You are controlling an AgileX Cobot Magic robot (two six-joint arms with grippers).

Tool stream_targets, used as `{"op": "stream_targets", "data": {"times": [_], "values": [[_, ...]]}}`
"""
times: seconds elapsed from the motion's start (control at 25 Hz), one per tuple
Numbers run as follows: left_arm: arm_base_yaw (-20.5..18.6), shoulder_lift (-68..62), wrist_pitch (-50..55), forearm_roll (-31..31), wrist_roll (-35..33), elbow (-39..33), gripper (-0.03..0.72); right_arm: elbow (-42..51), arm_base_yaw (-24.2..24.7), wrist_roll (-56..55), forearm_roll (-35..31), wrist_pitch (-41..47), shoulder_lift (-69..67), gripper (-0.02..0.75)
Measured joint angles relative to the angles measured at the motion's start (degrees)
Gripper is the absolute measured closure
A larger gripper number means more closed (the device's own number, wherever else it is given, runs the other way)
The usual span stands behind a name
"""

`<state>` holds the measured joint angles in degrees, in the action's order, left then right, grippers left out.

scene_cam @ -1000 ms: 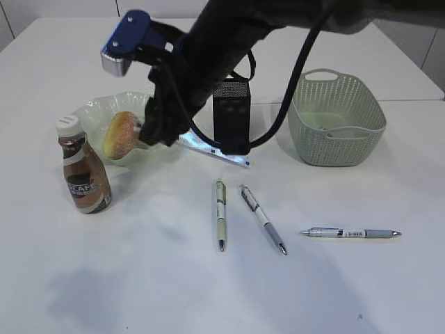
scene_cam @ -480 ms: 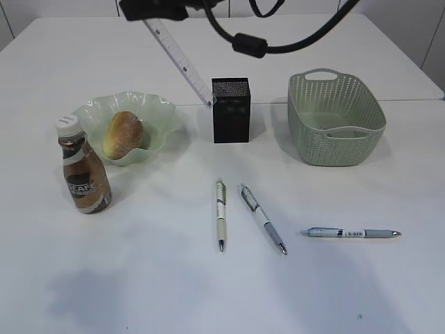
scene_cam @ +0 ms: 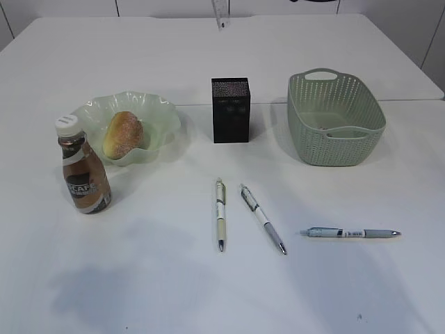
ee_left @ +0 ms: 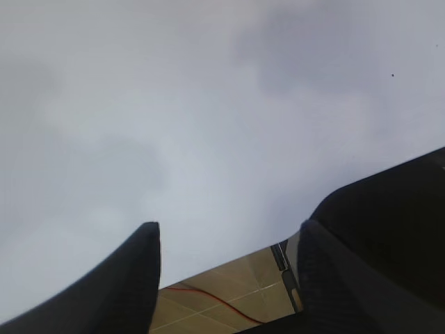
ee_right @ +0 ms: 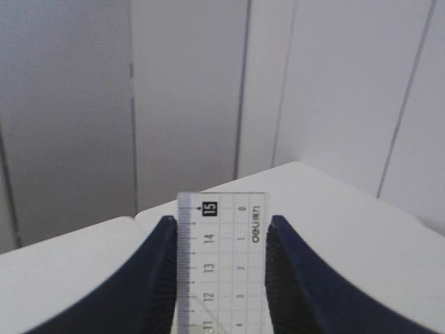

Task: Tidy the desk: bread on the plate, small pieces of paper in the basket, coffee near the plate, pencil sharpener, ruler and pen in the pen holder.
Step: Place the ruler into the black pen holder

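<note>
Pale panelled walls [ee_right: 188, 104] (vertical seams)

Left gripper [ee_left: 226, 268] with fingers apart and empty above the worktop [ee_left: 208, 104]; right gripper [ee_right: 221, 261] fingers clamped on the ruler [ee_right: 222, 257]

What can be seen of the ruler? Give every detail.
The ruler is clear plastic with black printed markings; numbers 11 to 15 and a small brand mark show at its end. It is clamped between the two dark fingers of the right pincer, lifted off the desk. In the exterior view only its tip pokes down from the top edge, above the pen holder.
</note>
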<state>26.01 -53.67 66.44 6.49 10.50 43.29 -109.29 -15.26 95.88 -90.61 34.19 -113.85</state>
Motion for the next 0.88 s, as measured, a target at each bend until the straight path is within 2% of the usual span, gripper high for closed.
{"op": "stream_targets", "data": {"times": [0.12,0.24,0.88], "values": [[0.00,0.00,0.00,0.00,0.00,0.00,0.253,0.00,0.00,7.98,-8.59,-3.73,-2.03,0.438],[0.00,0.00,0.00,0.00,0.00,0.00,0.253,-0.11,0.00,12.63,-11.40,-6.50,-4.73,0.438],[0.00,0.00,0.00,0.00,0.00,0.00,0.272,-0.25,0.00,25.62,-12.39,-9.02,-14.99,0.439]]}}
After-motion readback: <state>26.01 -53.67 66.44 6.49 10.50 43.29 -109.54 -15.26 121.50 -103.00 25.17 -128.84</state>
